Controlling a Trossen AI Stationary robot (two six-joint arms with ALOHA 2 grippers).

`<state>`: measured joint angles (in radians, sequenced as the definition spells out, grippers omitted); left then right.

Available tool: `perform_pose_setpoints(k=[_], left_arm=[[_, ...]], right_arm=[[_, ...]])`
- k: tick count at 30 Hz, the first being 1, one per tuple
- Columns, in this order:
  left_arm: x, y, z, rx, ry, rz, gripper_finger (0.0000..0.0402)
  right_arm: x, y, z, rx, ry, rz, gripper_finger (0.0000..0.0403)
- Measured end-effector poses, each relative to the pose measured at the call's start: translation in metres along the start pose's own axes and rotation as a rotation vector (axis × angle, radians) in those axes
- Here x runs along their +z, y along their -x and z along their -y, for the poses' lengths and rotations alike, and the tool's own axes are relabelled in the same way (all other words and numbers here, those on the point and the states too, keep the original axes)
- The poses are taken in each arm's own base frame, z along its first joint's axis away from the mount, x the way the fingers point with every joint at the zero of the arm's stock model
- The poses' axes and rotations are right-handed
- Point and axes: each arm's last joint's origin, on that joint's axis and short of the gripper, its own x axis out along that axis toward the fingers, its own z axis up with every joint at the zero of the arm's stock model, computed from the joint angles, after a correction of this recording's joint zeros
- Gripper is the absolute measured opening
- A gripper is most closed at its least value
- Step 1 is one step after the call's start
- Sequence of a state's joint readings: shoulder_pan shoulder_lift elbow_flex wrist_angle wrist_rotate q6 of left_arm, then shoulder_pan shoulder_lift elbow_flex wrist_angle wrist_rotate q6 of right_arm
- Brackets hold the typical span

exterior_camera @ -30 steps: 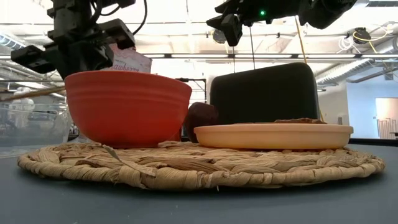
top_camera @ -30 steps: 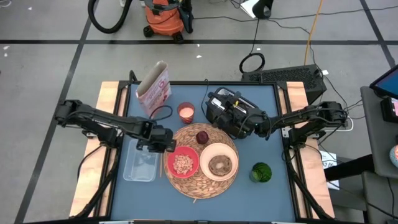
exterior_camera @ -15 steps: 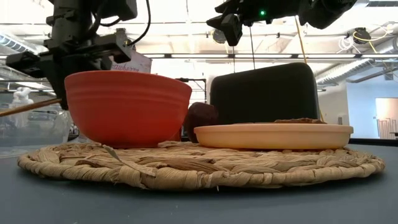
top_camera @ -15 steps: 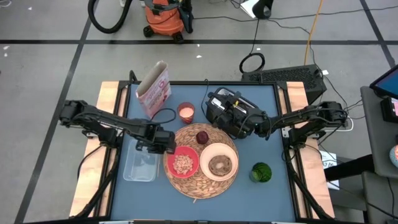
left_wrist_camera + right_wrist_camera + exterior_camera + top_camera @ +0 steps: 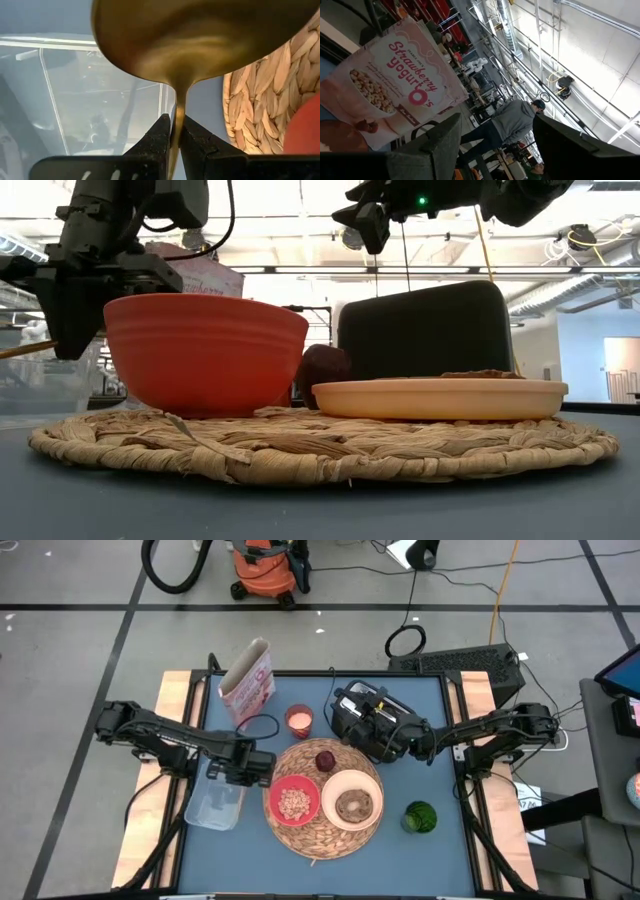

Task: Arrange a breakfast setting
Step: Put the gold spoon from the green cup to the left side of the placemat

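Blue tabletop, mat (image 5: 322,830) in the middle with bowl (image 5: 293,802) and plate (image 5: 352,799) on it. Left gripper (image 5: 176,131) is clamped on the spoon (image 5: 200,40) handle – hovering between the clear tub (image 5: 215,805) and the mat's edge. Handle runs straight out from the fingers, bowl end leading. I'd lower it flat just beside the bowl, then let go. Right gripper (image 5: 418,745) waits near the toaster (image 5: 368,722), fingers apart.

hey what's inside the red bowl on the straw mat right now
The high view shows the small red bowl holding pale, tan-flecked cereal-like pieces. The bowl's bottom under them is covered. In the low view its wall hides the contents.
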<state>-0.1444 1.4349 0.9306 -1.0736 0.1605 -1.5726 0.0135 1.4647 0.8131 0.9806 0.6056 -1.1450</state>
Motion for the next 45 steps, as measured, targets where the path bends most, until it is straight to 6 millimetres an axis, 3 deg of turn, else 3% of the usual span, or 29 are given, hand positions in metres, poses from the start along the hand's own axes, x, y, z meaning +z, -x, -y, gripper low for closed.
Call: perform_pose_setpoints(k=[17,33,45], left_arm=[[-0.002,0.003,0.015,-0.169,-0.062,-0.03,0.003],[-0.002,-0.015,0.022,-0.143,-0.017,-0.024,0.003],[0.002,-0.043,0.033,-0.057,-0.036,-0.045,0.0031]], right_arm=[[0.0,0.0,0.0,0.0,-0.001,0.0,0.0235],[0.0,0.0,0.0,0.0,-0.001,0.0,0.0235],[-0.001,0.0,-0.002,0.019,0.014,-0.008,0.0235]])
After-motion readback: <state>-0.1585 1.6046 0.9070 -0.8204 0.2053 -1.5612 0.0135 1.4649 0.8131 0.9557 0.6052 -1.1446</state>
